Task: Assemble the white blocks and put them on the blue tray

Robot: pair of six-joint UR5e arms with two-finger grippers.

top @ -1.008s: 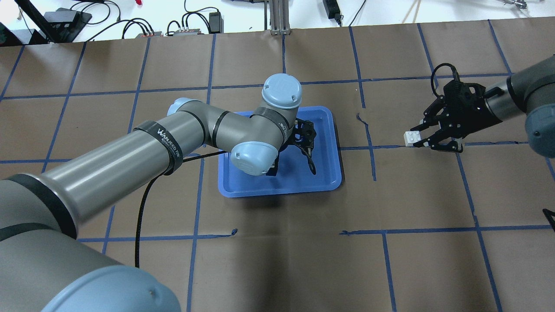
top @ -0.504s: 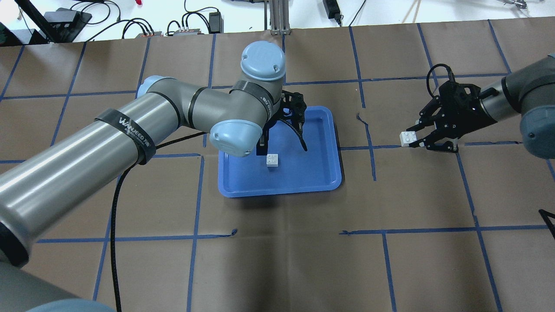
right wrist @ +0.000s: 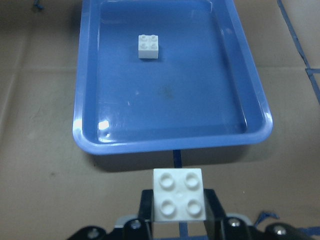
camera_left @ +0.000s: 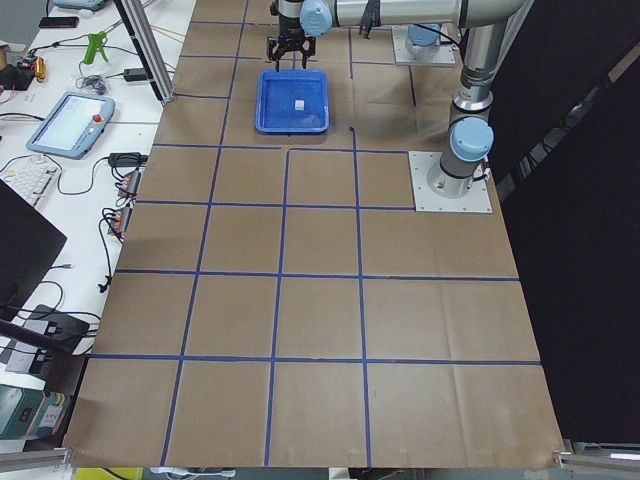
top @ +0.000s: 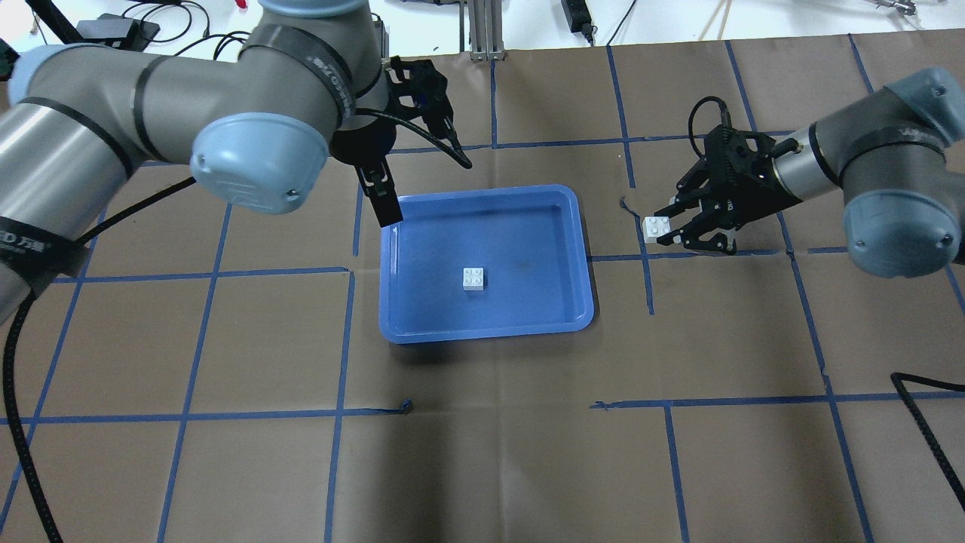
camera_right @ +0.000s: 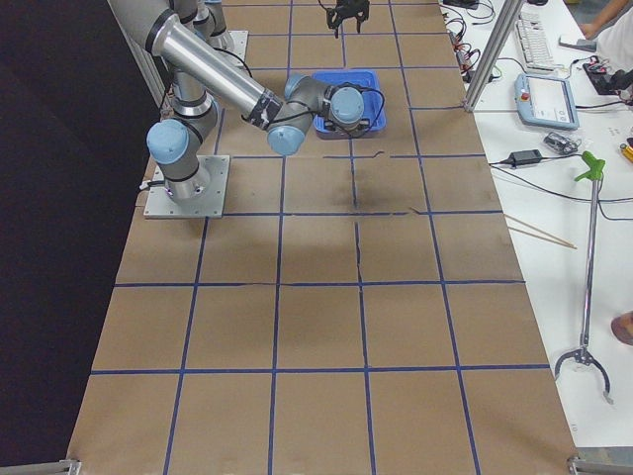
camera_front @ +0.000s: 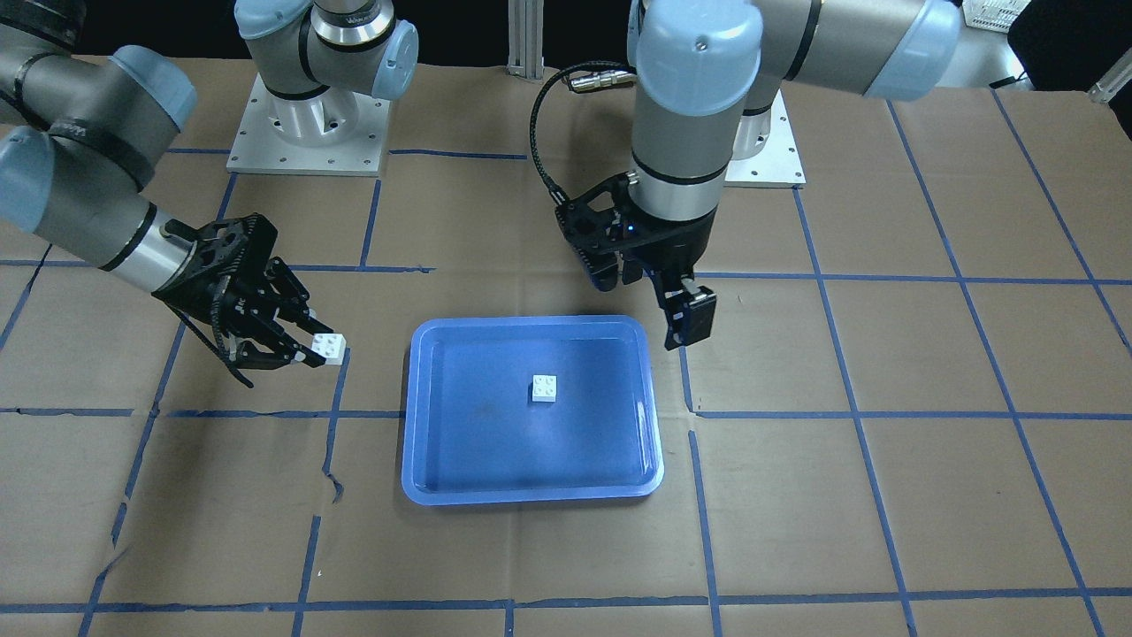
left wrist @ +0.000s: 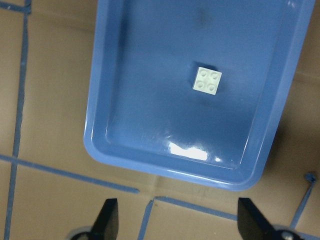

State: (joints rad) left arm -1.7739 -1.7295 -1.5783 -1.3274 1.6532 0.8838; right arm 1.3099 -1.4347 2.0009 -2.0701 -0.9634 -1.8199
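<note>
Front-facing view: one white brick (camera_front: 544,387) lies studs-up near the middle of the blue tray (camera_front: 478,442) on the desk (camera_front: 884,495), while the left pincer (camera_front: 650,301) hangs spread wide and empty beside a tray corner. Overhead view: the right pincer (top: 669,230) grips the second white brick (top: 657,225), off the tray's right side. Right wrist view: that brick sits studs-up in the grip, short of the tray rim.
</note>
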